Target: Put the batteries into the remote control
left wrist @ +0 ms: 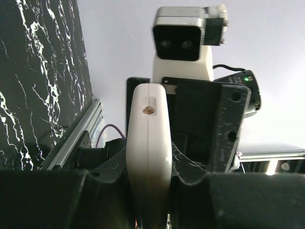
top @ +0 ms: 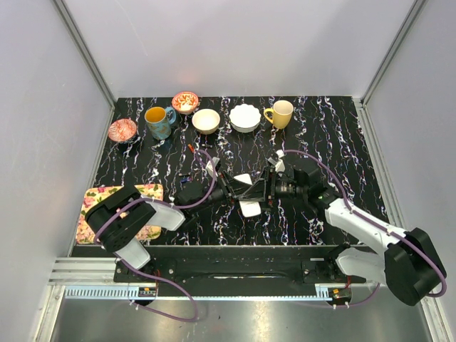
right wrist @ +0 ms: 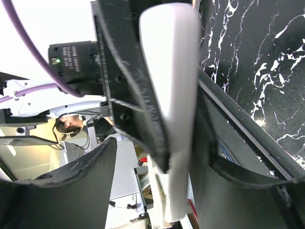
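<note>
Since the remote control [left wrist: 148, 143] looks light, stiff and slick, raised mid-table at 12 o'clock off the bases, I'd pinch its flat faces, where my left gripper [left wrist: 148, 179] clamps it from 9 o'clock, with the right gripper [right wrist: 159, 152] gaping wide at 3 o'clock.

Far edge, L to R: red dish [top: 122, 130], blue mug [top: 158, 122], red bowl [top: 185, 102], cream bowl [top: 206, 120], scalloped white bowl [top: 244, 117], yellow mug [top: 281, 113]. Floral cloth [top: 96, 197], near-left corner.
</note>
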`<state>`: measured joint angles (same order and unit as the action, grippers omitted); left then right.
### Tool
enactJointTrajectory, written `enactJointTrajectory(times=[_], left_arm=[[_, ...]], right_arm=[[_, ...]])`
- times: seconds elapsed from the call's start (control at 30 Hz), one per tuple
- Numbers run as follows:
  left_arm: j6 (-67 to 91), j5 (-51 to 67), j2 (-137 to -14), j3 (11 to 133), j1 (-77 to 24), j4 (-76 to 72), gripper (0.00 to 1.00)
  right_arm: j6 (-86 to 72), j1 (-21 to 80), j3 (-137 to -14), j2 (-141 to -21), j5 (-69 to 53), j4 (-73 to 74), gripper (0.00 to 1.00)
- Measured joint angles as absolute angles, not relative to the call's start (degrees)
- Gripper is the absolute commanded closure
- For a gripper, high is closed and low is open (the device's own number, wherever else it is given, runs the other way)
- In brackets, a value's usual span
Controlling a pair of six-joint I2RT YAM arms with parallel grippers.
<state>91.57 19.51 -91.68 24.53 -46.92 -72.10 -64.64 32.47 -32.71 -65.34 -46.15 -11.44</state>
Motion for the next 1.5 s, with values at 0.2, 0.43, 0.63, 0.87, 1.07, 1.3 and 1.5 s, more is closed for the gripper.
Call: enactJointTrajectory(times=[0.2, 0.43, 0.63, 0.87, 1.07, 1.3, 1.5], left_arm=[[92.12, 20.18, -92.25, 24.75, -46.44, -73.03, 1.0], [92.92, 21.63, -91.44, 24.77, -44.88, -73.45, 1.0], [93.08, 21.87, -91.44, 24.86, -44.53, -73.41, 1.0], [93.03, 21.85, -91.44, 26.39, -44.05, -73.17, 1.0], [93.03, 21.85, -91.44, 26.98, -43.97, -73.12, 1.0], [93.03, 21.85, -90.94, 26.98, -43.97, -72.97, 1.0], [93.03, 21.85, -90.15, 26.98, -43.97, -72.99, 1.0]], right_arm=[[-64.18, 32.45, -33.76, -62.7, -45.89, -8.93, 0.34], [-63.68, 32.45, -33.41, -58.89, -44.99, -6.9, 0.35], [-63.44, 32.29, -33.17, -58.37, -45.76, -6.63, 0.36], [-63.24, 32.29, -32.4, -57.74, -47.66, -6.59, 0.39], [-63.26, 32.29, -31.44, -57.36, -47.72, -6.61, 0.42], [-63.37, 32.29, -30.92, -57.28, -47.57, -6.85, 0.46], [-64.01, 32.29, -30.87, -57.43, -47.51, -8.62, 0.48]])
